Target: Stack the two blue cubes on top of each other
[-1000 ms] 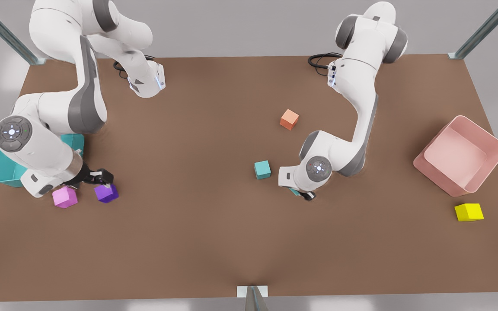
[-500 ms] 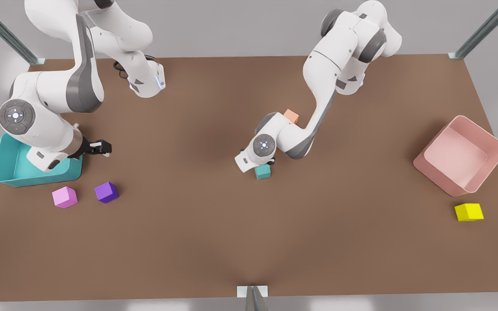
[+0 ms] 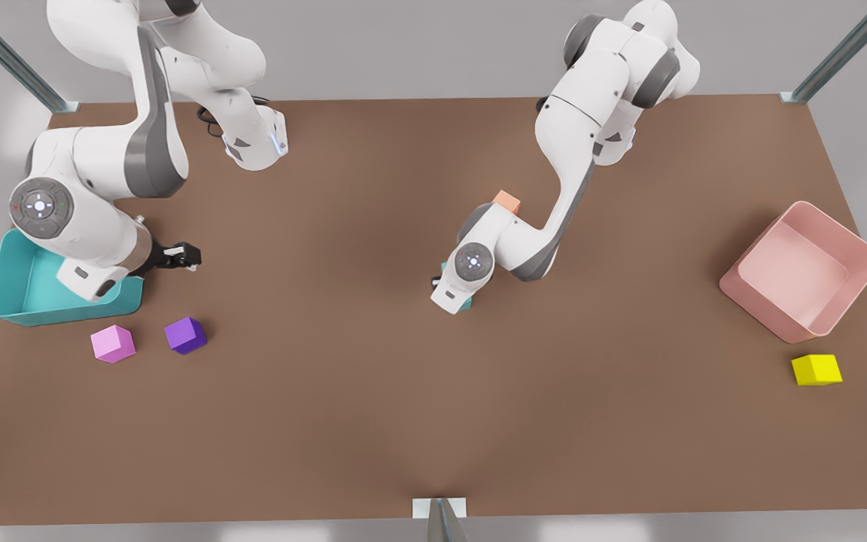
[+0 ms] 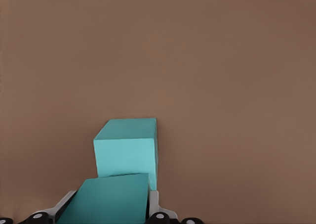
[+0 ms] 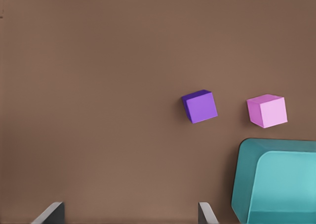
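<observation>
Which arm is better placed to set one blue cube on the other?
The left. Its claw already grips one blue cube beside the second blue cube. The right claw hangs open near the teal bin, far off.

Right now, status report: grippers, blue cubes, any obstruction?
Left gripper shut on held blue cube, above second blue cube, not yet stacked. Right gripper open, waiting by teal bin. Orange cube behind the left arm, off the path.

A brown table was framed by grey metal posts and pale grey walls under soft light.
</observation>
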